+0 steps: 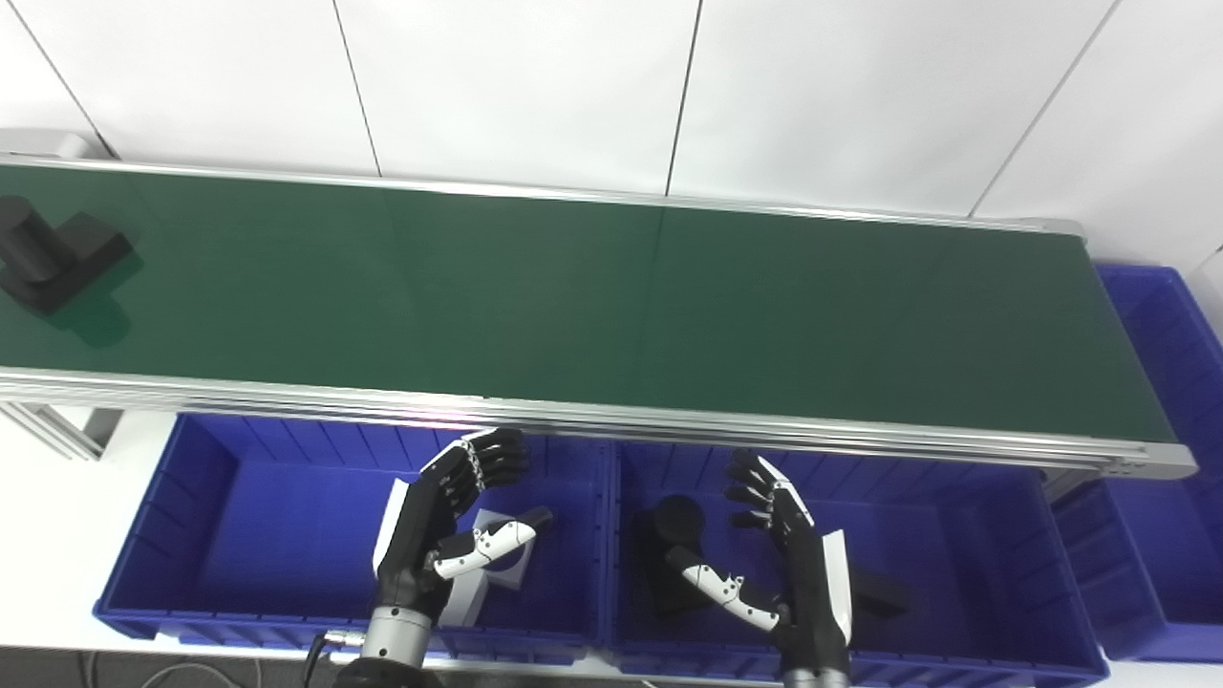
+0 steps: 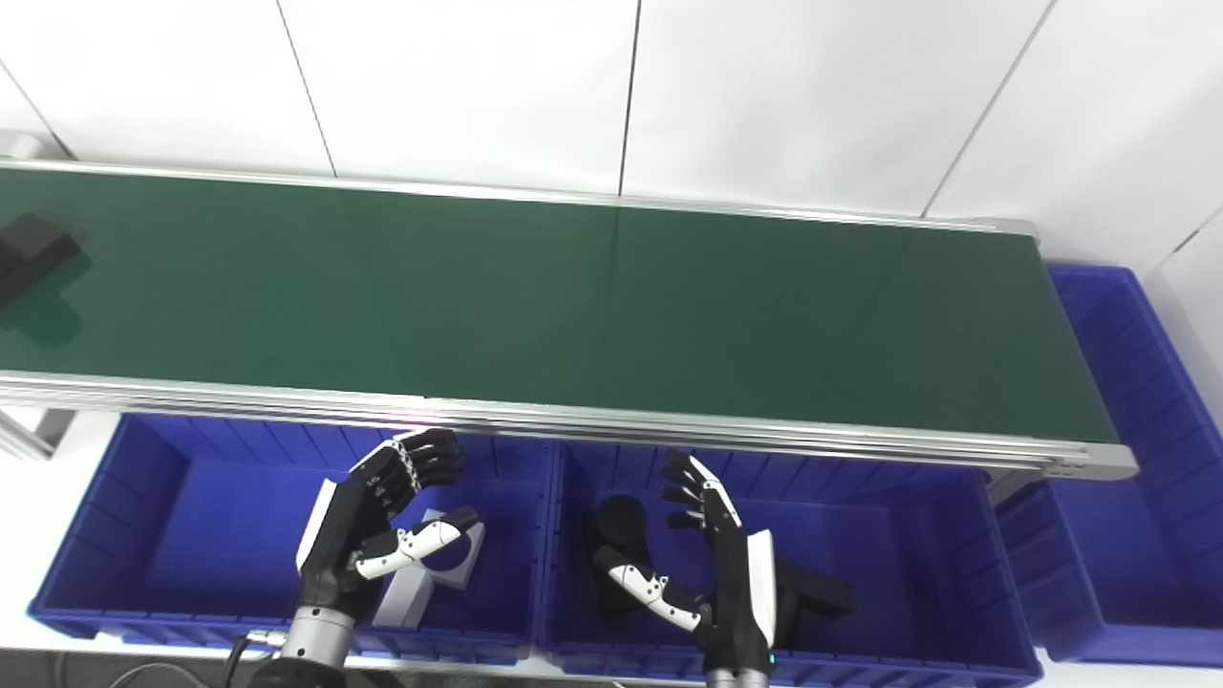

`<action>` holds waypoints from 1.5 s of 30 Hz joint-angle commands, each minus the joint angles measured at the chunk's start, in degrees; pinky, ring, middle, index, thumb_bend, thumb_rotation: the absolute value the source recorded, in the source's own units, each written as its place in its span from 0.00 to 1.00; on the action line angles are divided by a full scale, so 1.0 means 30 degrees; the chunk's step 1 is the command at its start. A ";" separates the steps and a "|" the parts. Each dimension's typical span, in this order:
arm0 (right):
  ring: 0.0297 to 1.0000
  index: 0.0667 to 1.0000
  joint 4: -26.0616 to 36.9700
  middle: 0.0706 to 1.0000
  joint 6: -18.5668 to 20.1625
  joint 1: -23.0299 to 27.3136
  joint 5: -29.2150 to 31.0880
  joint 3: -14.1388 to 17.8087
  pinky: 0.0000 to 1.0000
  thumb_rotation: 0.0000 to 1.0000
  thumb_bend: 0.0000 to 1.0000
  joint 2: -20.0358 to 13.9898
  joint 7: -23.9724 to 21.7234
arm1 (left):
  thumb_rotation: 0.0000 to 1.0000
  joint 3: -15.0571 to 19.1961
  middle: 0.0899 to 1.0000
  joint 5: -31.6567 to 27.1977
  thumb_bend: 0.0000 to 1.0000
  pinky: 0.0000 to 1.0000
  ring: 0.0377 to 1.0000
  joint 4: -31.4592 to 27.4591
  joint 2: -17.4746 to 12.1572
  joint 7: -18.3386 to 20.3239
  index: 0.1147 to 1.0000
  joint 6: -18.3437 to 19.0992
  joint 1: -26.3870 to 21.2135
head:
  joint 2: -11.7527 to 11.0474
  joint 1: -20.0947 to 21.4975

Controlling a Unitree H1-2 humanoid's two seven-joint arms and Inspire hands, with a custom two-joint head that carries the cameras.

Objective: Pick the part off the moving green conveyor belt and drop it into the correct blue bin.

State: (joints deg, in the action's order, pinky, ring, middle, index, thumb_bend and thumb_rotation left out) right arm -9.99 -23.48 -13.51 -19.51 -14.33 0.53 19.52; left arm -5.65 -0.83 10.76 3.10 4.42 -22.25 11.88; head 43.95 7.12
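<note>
White wall panels back the green belt (image 1: 592, 306), where a black part (image 1: 53, 253) sits at its left end. Left hand (image 1: 444, 530) and right hand (image 1: 779, 559) hover empty, fingers spread, over the blue bins (image 1: 239, 535).

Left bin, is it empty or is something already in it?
Not empty. A white part lies in the left bin, partly behind the left hand.

Left hand (image 1: 449, 521), right hand (image 1: 779, 554): both empty, fingers spread
</note>
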 commanded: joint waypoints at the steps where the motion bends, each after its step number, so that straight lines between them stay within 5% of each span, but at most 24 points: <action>1: 0.72 0.80 0.0380 0.76 -0.1141 0.0135 -0.0010 -0.0025 0.61 0.02 0.63 0.0058 0.0219 | 0.00 -0.0108 0.64 -0.0030 0.61 0.68 0.65 -0.0472 0.0119 0.0018 0.65 -0.0283 -0.0133 | -0.0007 -0.0020; 45: 0.72 0.80 0.0224 0.76 -0.1139 0.0018 0.0221 -0.0285 0.60 0.01 0.64 -0.0080 0.0662 | 0.00 -0.0377 0.65 0.1060 0.60 0.68 0.65 -0.0482 0.0179 -0.0415 0.64 -0.0971 -0.0020 | 0.0052 -0.0252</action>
State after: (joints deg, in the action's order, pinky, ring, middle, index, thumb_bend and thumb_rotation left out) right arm -10.15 -23.48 -13.79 -19.14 -14.85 0.17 20.98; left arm -6.32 1.70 10.66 3.18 3.57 -22.67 12.24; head 44.03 6.42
